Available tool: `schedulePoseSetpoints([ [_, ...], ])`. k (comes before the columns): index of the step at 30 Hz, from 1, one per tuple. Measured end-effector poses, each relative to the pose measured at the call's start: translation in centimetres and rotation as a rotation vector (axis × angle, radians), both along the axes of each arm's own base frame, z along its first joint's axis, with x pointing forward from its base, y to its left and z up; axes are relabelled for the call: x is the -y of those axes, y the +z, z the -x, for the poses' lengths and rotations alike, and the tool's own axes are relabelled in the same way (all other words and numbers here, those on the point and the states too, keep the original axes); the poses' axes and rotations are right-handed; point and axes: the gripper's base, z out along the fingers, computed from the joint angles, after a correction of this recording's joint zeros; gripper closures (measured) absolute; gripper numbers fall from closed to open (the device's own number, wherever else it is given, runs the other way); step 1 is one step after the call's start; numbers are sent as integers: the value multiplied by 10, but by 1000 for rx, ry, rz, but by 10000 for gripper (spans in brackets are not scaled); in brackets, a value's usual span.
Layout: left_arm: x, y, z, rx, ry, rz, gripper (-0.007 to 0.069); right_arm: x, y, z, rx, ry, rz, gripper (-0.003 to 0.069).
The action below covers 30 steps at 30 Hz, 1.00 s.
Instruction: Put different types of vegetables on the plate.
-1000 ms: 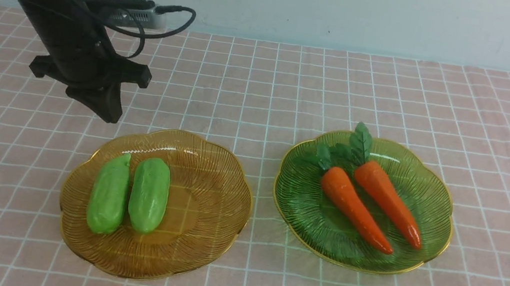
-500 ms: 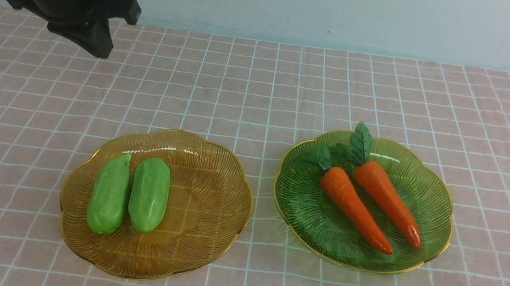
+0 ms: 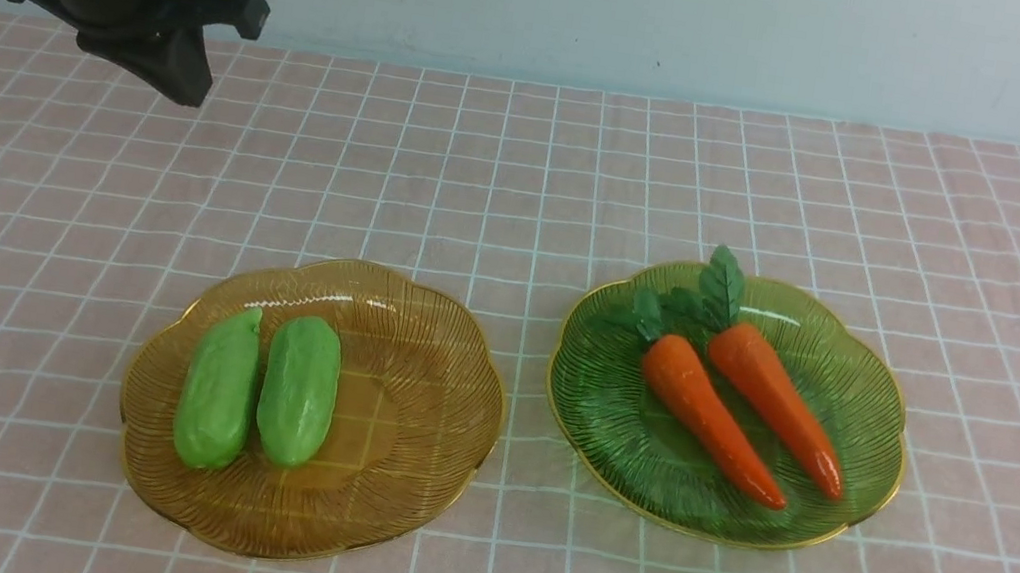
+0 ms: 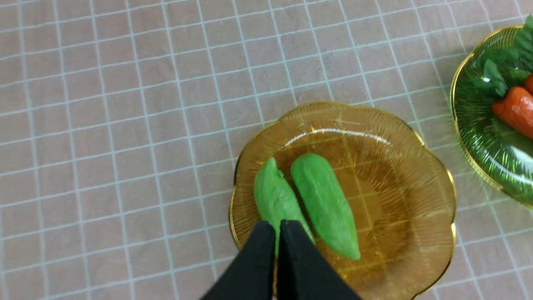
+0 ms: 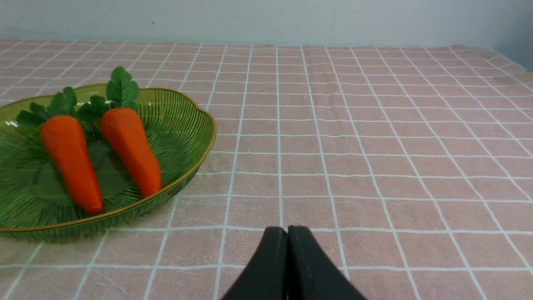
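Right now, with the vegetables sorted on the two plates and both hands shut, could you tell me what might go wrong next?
1. The two cucumbers lie side by side, seemingly touching; fingers reaching for one may nudge the other.
2. The carrots are glossy and tapered, so a grip near the tip may slip.
3. The left hand is shut and raised; it must open before descending, or it could strike the amber plate.

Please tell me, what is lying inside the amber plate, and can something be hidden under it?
Inside the amber plate lie two green cucumbers, side by side. Through its clear glass the checked tablecloth shows. What is directly beneath the cucumbers is covered.
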Motion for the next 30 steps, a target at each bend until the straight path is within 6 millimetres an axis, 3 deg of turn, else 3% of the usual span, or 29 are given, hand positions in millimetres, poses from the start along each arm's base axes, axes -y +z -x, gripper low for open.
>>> schedulePoseSetpoints([
  [2,-5,6,34,35,1,-49,628,0,0,0,0,-2,-1,674],
  [8,-12,6,83,78,5,-104,628,-2,0,0,-1,43,-1,674],
  [10,-14,3,108,99,8,-115,628,-3,0,0,-2,63,-1,674],
  [16,-17,-28,160,93,9,-116,628,-5,0,0,-2,83,-2,674],
  [22,-14,-74,191,257,27,-31,628,-5,0,0,-3,87,-2,674],
  [30,-11,-121,191,633,152,251,628,-5,0,0,-5,87,-2,674],
])
